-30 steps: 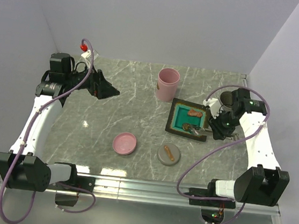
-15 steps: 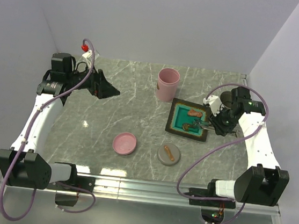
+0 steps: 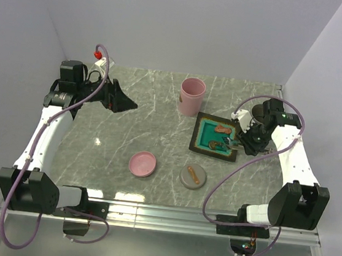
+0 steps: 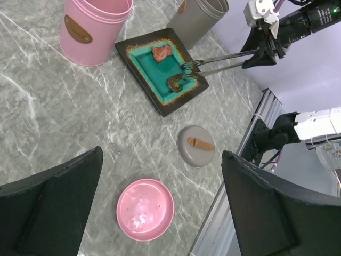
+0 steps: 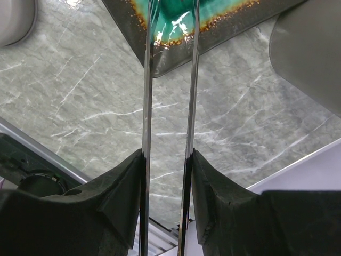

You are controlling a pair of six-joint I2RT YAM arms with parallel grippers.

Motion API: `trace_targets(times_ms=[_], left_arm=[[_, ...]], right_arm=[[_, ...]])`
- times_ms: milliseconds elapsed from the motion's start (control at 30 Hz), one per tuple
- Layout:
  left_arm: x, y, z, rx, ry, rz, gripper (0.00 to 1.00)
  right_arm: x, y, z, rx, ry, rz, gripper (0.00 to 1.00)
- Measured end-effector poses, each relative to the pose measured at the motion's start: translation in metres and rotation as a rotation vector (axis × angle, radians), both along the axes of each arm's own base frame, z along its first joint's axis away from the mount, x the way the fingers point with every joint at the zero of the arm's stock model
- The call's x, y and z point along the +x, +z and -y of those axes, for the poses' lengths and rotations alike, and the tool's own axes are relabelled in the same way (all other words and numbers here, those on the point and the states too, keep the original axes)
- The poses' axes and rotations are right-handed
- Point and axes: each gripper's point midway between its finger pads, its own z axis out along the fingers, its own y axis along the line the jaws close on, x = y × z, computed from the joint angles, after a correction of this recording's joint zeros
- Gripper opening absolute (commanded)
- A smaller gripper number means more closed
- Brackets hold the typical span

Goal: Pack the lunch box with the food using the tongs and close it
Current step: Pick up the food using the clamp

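Polished shiny metal tongs (image 5: 146,106), glossy teal-glazed tray (image 4: 151,68), smooth grey marble-look table (image 4: 53,122)

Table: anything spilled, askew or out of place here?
Nothing is spilled or tipped. The grey round lid with its tan handle lies on the table, apart from the black tray, where the tongs reach in.
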Motion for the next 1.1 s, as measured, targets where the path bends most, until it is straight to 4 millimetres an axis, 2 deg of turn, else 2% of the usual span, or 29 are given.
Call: trace_targets(times_ms=[467,667,800,967,1100], left_arm=[[0.001,-0.001,0.000,0.001,0.000,-0.002,0.99],[0.001,-0.001,0.000,0.001,0.000,-0.002,0.99],[0.001,-0.001,0.000,0.002,0.000,0.000,1.00],[0.001,-0.001,0.000,0.003,-0.001,0.001,0.99],[0.000,-0.002,0.000,0.004,-0.002,-0.003,0.99]], right_arm=[[0.003,-0.015,-0.007,0.039,0.010,-0.061,0.43],[0.002,-0.017,-0.011,0.062,0.014,-0.074,0.27],[0.001,-0.017,-0.014,0.074,0.016,-0.081,0.20],[-0.004,-0.015,-0.017,0.093,0.020,-0.092,0.17],[-0.006,-0.003,-0.019,0.106,0.020,-0.076,0.17]])
